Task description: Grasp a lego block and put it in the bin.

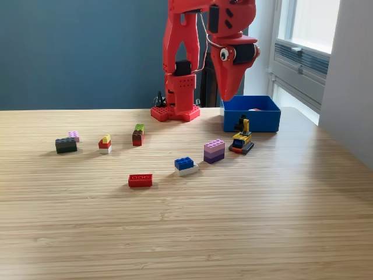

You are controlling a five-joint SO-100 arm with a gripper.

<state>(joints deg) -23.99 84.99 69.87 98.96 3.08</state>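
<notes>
The blue bin (250, 120) stands at the back right of the table in the exterior view, with a small reddish piece just showing inside. My red gripper (225, 94) hangs high above the table, just left of the bin's left wall, pointing down, its jaws together with nothing between them. Several lego blocks lie on the wood: a red one (140, 180), a blue-and-white one (185, 165), a purple stack (214, 150), a yellow-and-black build (242, 140) in front of the bin, a green-and-brown stack (138, 135), a red-yellow-white one (105, 143) and a dark grey one (66, 144).
The arm's red base (175, 111) is bolted at the back centre. A small pink block (73, 135) lies beside the dark grey one. A white wall (349, 81) and window border the exterior view's right side of the table.
</notes>
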